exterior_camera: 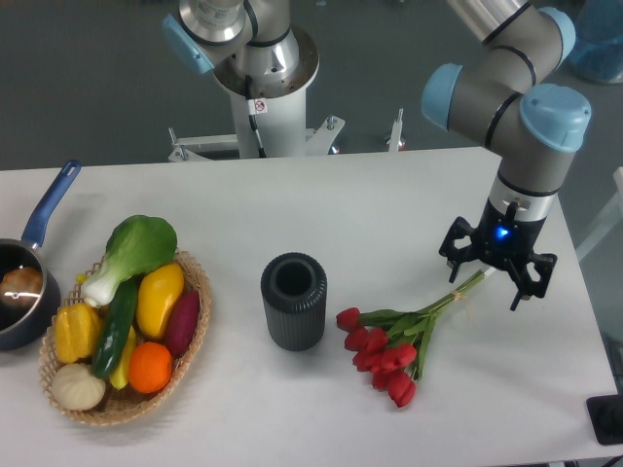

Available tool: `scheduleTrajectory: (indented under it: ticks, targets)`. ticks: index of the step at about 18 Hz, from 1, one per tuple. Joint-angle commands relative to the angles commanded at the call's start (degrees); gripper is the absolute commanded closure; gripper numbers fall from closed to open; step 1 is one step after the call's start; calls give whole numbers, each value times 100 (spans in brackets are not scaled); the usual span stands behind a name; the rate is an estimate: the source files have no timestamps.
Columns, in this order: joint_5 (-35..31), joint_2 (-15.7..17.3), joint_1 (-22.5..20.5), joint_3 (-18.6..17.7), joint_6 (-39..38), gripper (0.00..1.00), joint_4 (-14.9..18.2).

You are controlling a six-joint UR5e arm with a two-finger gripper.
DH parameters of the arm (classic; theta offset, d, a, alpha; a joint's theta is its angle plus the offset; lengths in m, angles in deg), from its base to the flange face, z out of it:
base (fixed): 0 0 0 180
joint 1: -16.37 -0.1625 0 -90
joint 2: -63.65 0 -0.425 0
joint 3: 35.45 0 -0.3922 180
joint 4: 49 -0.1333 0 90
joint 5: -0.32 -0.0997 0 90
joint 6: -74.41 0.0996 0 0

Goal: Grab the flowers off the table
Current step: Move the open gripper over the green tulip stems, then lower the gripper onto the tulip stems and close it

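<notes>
We see one bunch of flowers (394, 350) lying on the table (389, 204) at lower right of the frame — red buds lower left, stems running up-right. The end effector (497, 265) hangs over the stem tips, fingers spread and holding nothing. One dark vase (293, 301) stands left of the buds.

Bright, even overhead light; soft short shadows on the table (389, 204); slightly soft focus; no glare.
</notes>
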Motion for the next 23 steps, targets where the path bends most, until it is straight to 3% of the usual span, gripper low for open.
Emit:
scheduleTrajectory:
  ticks: [6, 17, 23]
  targets:
    - [-17, 35, 26, 18, 26, 0, 17]
    - [343, 141, 290, -878, -361, 0, -26]
    - [360, 80, 317, -959, -387, 0, -52]
